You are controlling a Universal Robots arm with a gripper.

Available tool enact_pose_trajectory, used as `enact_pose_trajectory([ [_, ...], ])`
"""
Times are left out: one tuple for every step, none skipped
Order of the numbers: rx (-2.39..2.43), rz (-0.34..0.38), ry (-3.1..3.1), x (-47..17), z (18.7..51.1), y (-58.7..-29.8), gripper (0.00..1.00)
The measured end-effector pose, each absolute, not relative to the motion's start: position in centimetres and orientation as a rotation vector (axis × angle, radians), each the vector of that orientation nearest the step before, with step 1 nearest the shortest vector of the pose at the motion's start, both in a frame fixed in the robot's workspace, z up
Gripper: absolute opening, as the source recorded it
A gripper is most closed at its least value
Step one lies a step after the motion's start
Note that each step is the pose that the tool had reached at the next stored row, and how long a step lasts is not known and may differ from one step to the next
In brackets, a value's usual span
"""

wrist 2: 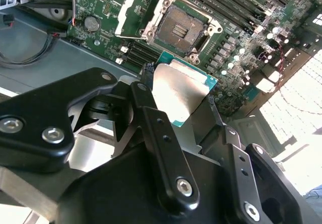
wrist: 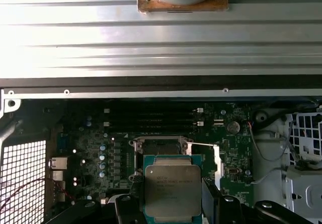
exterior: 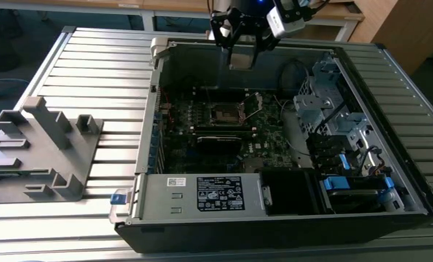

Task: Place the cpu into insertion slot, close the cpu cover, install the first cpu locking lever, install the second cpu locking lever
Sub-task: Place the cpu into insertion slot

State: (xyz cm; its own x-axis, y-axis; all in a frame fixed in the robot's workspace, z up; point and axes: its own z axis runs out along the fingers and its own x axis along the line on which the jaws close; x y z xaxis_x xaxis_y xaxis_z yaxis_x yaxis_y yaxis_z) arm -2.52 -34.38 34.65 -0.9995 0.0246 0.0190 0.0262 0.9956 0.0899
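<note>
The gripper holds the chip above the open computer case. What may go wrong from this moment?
The gripper holds the flat square grey-topped cpu by its edges; it may slip and fall onto the green circuit board.
The square silver-rimmed insertion slot lies open; a tilted landing might damage its contacts.
The thin silvery cpu cover stands raised beside the slot; the chip might catch it.

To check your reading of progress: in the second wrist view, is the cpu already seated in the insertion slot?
No, the cpu is held in the gripper, apart from the empty insertion slot.
</note>
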Motion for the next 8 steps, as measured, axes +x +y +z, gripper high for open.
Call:
enact_pose_trajectory([
  [-0.040,-0.141,-3.120,-2.52,34.55,-34.38,0.54],
  [-0.040,-0.141,-3.120,-2.52,34.44,-34.38,0.54],
  [-0.040,-0.141,-3.120,-2.52,34.34,-34.38,0.54],
  [-0.040,-0.141,-3.120,-2.52,34.23,-34.38,0.54],
  [-0.040,-0.141,-3.120,-2.52,34.14,-34.38,0.54],
  [-0.040,-0.141,-3.120,-2.52,34.05,-34.38,0.54],
  [-0.040,-0.140,-3.120,-2.52,33.99,-34.37,0.54],
  [-0.040,-0.140,-3.120,-2.52,33.98,-34.37,0.54],
])
